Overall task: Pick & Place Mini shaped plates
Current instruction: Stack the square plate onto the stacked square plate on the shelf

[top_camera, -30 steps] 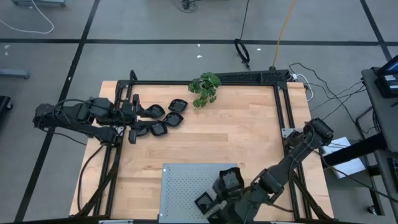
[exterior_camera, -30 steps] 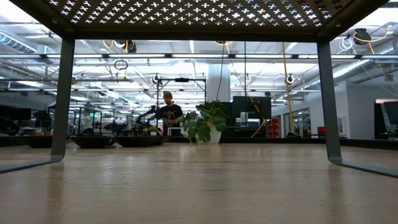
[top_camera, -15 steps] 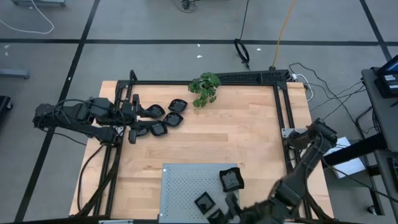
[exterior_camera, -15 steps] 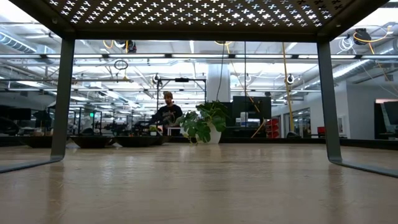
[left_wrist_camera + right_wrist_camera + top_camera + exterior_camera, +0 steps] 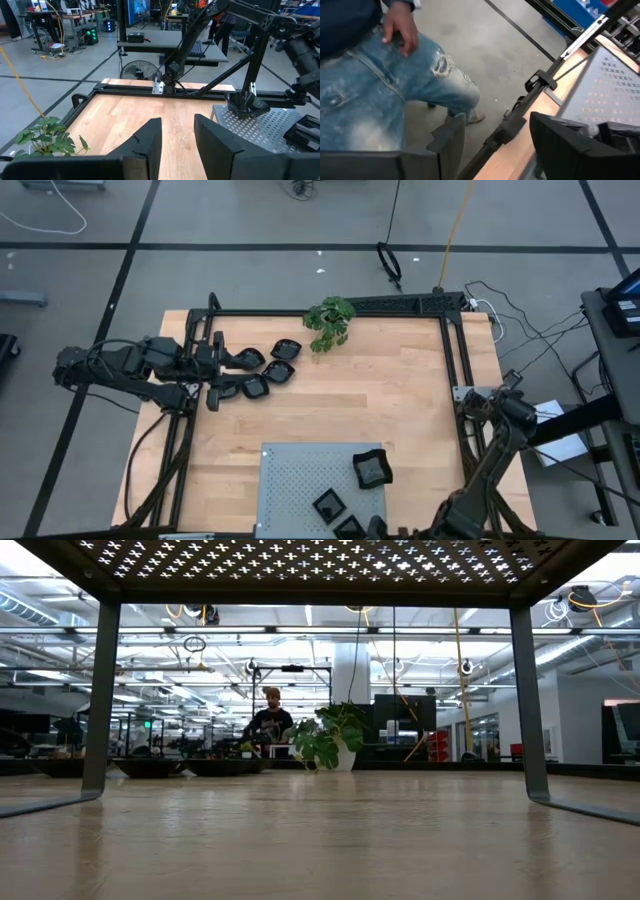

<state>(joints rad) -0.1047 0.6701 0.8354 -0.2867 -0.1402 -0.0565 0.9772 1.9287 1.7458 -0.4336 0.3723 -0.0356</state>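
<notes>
My right jaws stand released and empty, just off the near edge of the grey perforated metal panel (image 5: pixel 300 480), which carries three small glossy black shaped plates (image 5: pixel 372 468). The other black plates (image 5: pixel 268 370) lie clustered well beyond the panel's far left corner, where my left jaws sit parted, seemingly holding nothing. I'd pinch one plate by its rim, lift it clear of its neighbours, and set it on bare panel.
</notes>
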